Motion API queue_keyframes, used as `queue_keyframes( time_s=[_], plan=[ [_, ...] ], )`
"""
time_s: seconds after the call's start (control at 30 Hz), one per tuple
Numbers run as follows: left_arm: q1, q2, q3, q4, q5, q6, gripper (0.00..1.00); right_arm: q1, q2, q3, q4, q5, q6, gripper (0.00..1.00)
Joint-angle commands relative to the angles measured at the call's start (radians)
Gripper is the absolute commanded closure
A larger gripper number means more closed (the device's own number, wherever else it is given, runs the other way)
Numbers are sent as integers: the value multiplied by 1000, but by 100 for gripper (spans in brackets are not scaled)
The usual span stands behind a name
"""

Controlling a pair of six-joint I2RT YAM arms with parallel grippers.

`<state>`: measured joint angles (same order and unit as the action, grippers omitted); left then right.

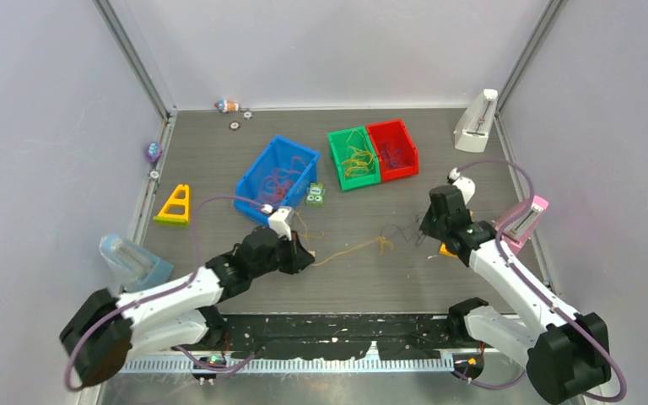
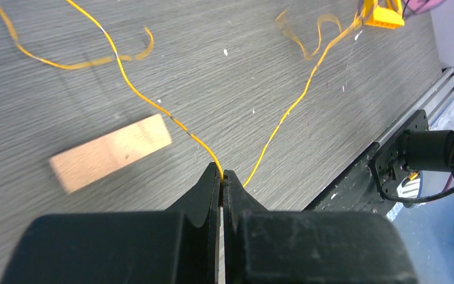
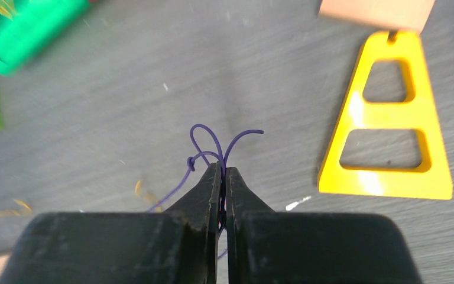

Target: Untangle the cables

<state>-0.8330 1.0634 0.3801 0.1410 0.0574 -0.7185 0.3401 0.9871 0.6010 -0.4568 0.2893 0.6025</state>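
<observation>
Two tools, both clamped. Left tool (image 2: 221,177): jaws together on a yellow cable (image 2: 148,97), pinched right at the tips. The strand runs off both ways over the grey worktop (image 2: 47,71), one side up-left, the other up-right to beside a yellow plastic piece (image 2: 384,15). Wooden block (image 2: 111,152) lies flat just left of the strand, clear of the tool.

Right tool (image 3: 223,171): jaws together on a purple cable (image 3: 208,139), with small loops sticking out past the tips and a tail trailing down-left. Yellow trapezoid frame (image 3: 387,115) lies flat to the right, apart from the cable.

Top view: the yellow cable runs mid-worktop from the left tool toward the right one. Three bins sit toward the far side. Blue bin (image 1: 255,167) holds orange-red cables (image 1: 280,179), green bin (image 1: 356,182) holds yellow cables (image 1: 356,160), red bin (image 1: 398,175) holds dark strands (image 1: 392,153), colour hard to tell. Green and red bins sit side by side, touching; the blue one is apart, to their left.
</observation>
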Motion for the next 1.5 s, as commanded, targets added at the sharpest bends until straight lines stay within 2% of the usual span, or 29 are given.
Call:
queue_keyframes(
  time_s=[0.0,0.13,0.27,0.37,0.53,0.67,0.8,0.97,1.2,1.47],
  plan=[
    [3,-233,-22,-273,-145,52,100,-42,-15,165,-38,101,-28,95],
    [4,-465,56,-590,-308,69,100,-138,40,274,-43,79,-37,95],
    [8,-640,225,-858,-522,103,100,-175,88,356,-35,92,-35,95],
    [9,-703,355,-971,-605,141,100,-182,133,411,-31,88,-28,95],
    [9,-708,572,-1157,-781,150,100,-219,163,445,-31,104,-14,95],
    [9,-730,679,-1170,-860,226,100,-220,166,462,2,108,-43,95],
    [8,-712,801,-1131,-855,315,100,-218,205,516,11,56,-74,95],
    [9,-648,907,-1146,-906,393,100,-219,274,570,12,76,-78,95],
    [8,-592,934,-1065,-732,450,100,-201,409,661,88,-43,-143,95],
    [8,-440,1073,-1000,-533,520,100,-157,647,852,150,25,-219,94]
  ],
)
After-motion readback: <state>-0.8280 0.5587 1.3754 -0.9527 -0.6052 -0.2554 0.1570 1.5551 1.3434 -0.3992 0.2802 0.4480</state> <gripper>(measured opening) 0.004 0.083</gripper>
